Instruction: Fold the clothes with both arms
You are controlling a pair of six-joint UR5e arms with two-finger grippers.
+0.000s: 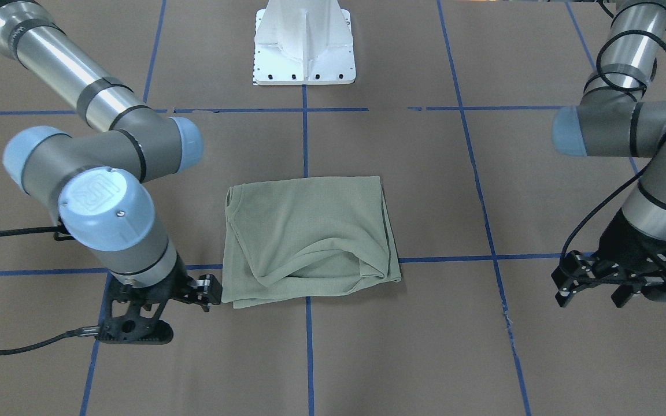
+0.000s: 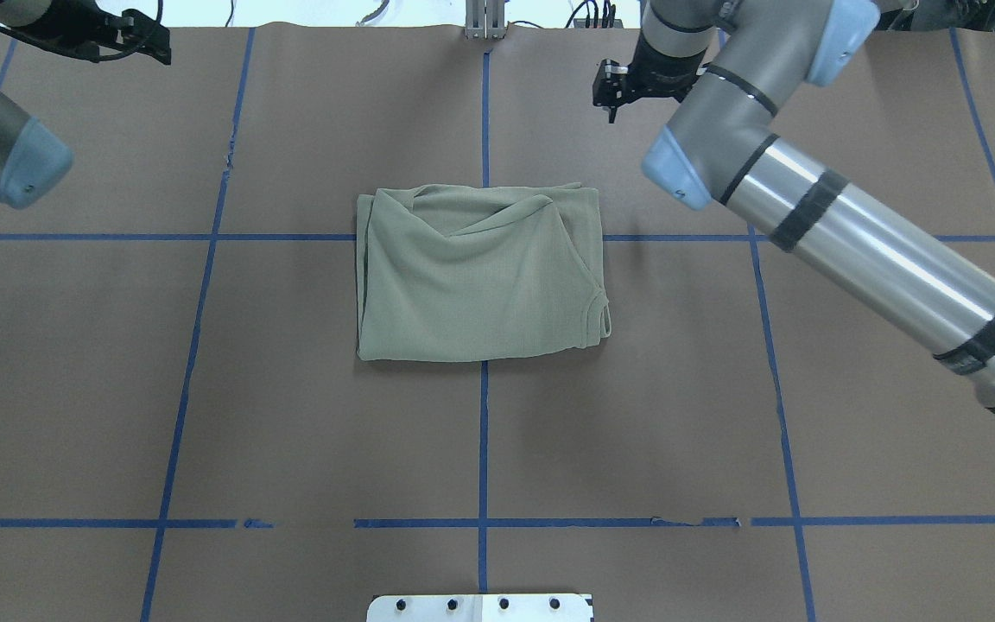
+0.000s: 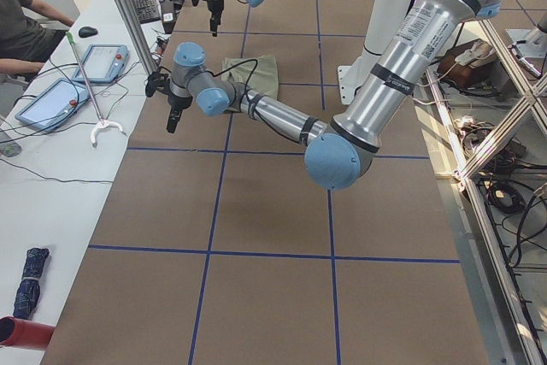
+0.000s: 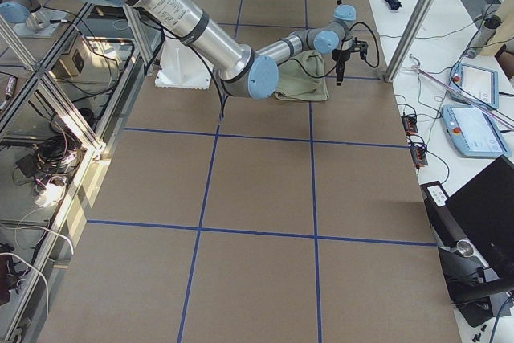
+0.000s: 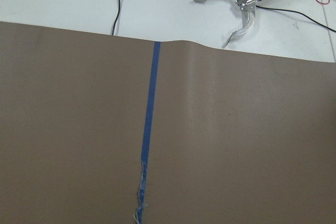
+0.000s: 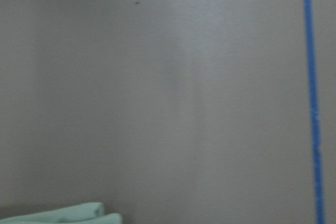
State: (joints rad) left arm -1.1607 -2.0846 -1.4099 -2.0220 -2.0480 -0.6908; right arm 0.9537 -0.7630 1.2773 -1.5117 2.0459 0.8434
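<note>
The clothes, a single pale sage-green knit shirt (image 1: 310,237) (image 2: 480,276), lie folded into a rough rectangle at the table's middle, with a loose fold along the operators' edge. My right gripper (image 1: 165,300) (image 2: 614,86) hangs open just off that edge's corner, touching nothing. A sliver of the shirt (image 6: 68,214) shows at the bottom of the right wrist view. My left gripper (image 1: 596,297) (image 2: 139,43) stands open and empty, far out to the other side near the table's edge. Neither wrist view shows any fingers.
The white pedestal base (image 1: 304,46) stands at the robot's side. Blue tape lines (image 2: 484,432) grid the brown table. A metal grabber tool (image 5: 236,3) lies on the white side table, where a seated person (image 3: 21,23) and tablets (image 3: 107,61) are.
</note>
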